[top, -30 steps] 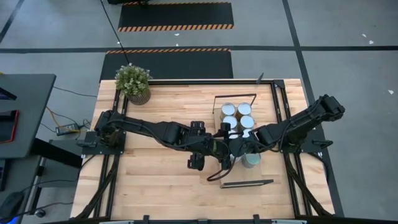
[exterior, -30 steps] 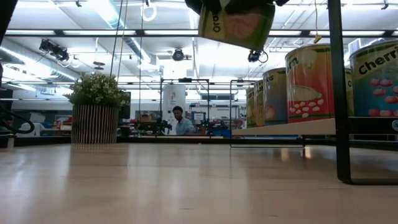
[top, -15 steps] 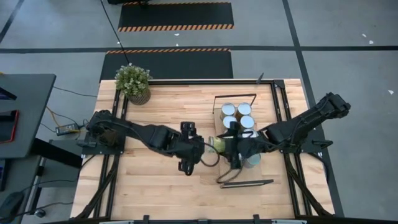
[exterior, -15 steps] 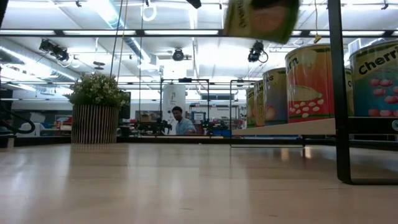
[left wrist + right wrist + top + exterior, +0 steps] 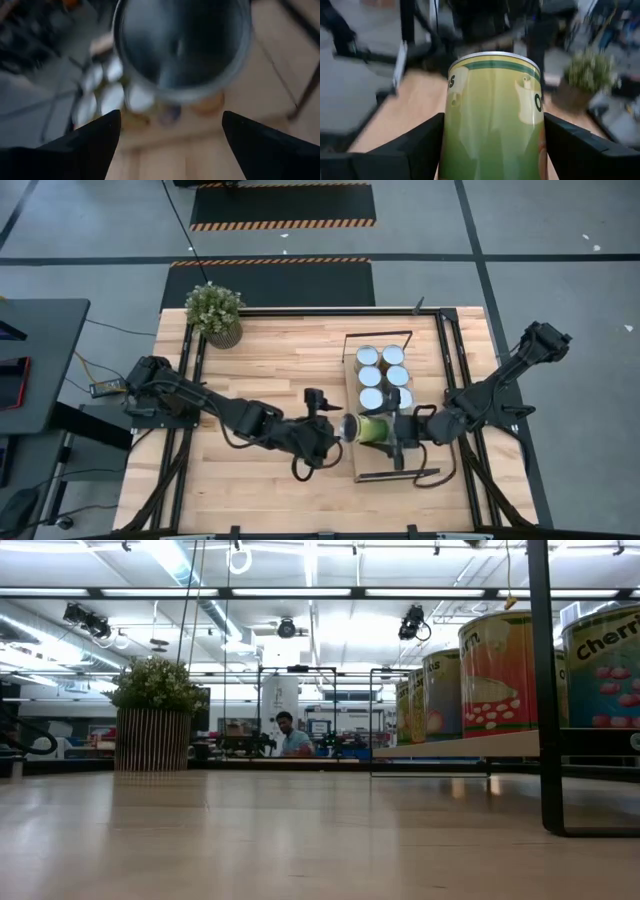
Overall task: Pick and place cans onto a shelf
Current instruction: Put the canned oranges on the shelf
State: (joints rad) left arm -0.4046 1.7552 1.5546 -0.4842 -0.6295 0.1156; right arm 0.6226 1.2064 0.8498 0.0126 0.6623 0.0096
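Observation:
A green-labelled can (image 5: 372,428) lies level in the air over the near part of the shelf (image 5: 383,464), its silver end toward the table's left. My right gripper (image 5: 388,430) is shut on it; the can fills the right wrist view (image 5: 492,110). My left gripper (image 5: 340,427) is open just left of the can, and its fingers stand apart from the can's round end (image 5: 180,45). Several cans (image 5: 383,375) stand upright on the far part of the shelf. In the low view they show on the board (image 5: 450,746), and the held can is out of that view. My right gripper pinches the can's round side wall (image 5: 451,135) between its two fingers, one on either side. The fingers come level from the table's right and lie along the can. The can is lifted clear, on its side, with its free end (image 5: 492,56) pointing at my left gripper.
A potted plant (image 5: 213,312) stands at the table's far left corner. The shelf's black end frames (image 5: 376,336) stand at its far and near ends. Bare wood lies left of the shelf and along the near edge.
The green can has moved toward the table's right and near edges and has risen out of the low view. My right gripper has moved toward the near edge with it. My left gripper has also moved toward the near edge and now stands off the can's end.

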